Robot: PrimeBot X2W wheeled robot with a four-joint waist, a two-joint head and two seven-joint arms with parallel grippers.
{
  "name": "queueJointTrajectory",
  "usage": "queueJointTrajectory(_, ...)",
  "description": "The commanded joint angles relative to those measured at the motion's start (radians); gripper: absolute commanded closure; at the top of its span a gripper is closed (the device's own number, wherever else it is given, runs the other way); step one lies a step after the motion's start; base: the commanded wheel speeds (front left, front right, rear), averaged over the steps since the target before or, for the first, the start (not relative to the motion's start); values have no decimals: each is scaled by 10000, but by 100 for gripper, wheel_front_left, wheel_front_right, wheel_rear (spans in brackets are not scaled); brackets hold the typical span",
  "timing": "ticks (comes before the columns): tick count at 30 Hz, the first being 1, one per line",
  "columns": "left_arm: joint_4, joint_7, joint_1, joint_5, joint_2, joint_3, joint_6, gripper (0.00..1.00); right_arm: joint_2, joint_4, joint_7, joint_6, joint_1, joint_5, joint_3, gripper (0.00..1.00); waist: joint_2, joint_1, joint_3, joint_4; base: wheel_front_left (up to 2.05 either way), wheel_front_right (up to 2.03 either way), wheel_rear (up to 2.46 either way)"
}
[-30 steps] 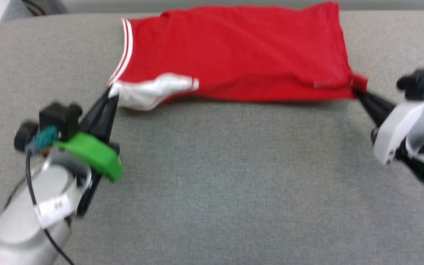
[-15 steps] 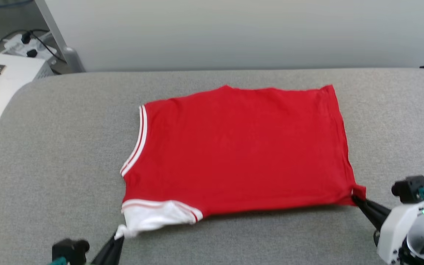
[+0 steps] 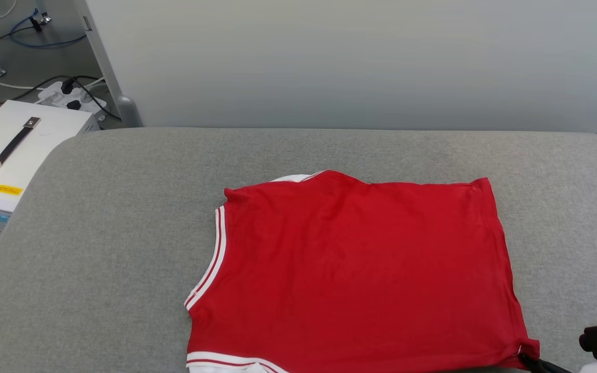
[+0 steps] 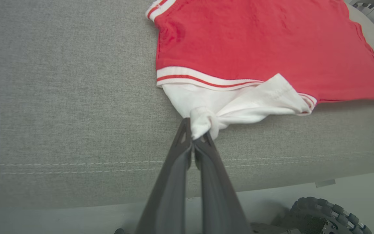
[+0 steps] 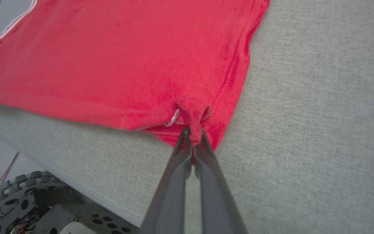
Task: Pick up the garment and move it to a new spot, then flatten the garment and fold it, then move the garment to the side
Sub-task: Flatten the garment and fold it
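On grey cushion [image 3: 122, 233], red garment [image 3: 355, 269] flat, sleeve [image 4: 239, 104] in left gripper [image 4: 196, 136], hem corner [image 5: 195, 112] in right gripper [image 5: 194, 133] (both pinched shut).

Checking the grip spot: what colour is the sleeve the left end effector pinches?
White sleeve, red-white striped trim; best in the left wrist view.

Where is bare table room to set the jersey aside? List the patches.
Widest: from the garment, collar side, to the table left edge. The band from garment to wall, and a narrow strip right of its hem. Crowded: the near edge, where the left end effector and right end effector pinch sleeve and hem corner.
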Motion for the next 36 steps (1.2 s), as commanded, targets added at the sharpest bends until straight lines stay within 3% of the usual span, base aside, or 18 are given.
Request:
queueJointTrajectory(1,22,-65,84,59,86,48,26,100,-50,-124,94,-9,214,3,-217,100,0,1,-12,35,0,0,0)
queueJointTrajectory(10,591,-260,-1614,980,6,68,-491,100,244,-834,884,-9,418,-449,-1786,100,0,1,346,14,0,0,0)
queueJointTrajectory(21,2305,595,-5586,1903,-437,-109,-1939,100,735,-1268,2350,-9,-977,-956,-3304,100,0,1,1881,-339,0,0,0)
queueJointTrajectory(24,3196,694,-6419,2024,-665,-182,-2333,100,929,-1119,2744,-9,-1525,-1114,-3370,100,0,1,2285,-423,0,0,0)
queueJointTrajectory(25,4308,667,-7132,2134,-958,-319,-2719,100,1196,-798,3084,-9,-2128,-1251,-3345,100,0,1,2698,-517,0,0,0)
queueJointTrajectory(26,4703,649,-7316,2128,-1085,-375,-2831,100,1301,-634,3176,-9,-2319,-1291,-3311,100,0,1,2812,-540,0,0,0)
queueJointTrajectory(36,7622,179,-8019,2004,-2106,-1092,-3287,100,1943,976,3300,-9,-3239,-1623,-2587,100,0,1,3403,-561,0,0,0)
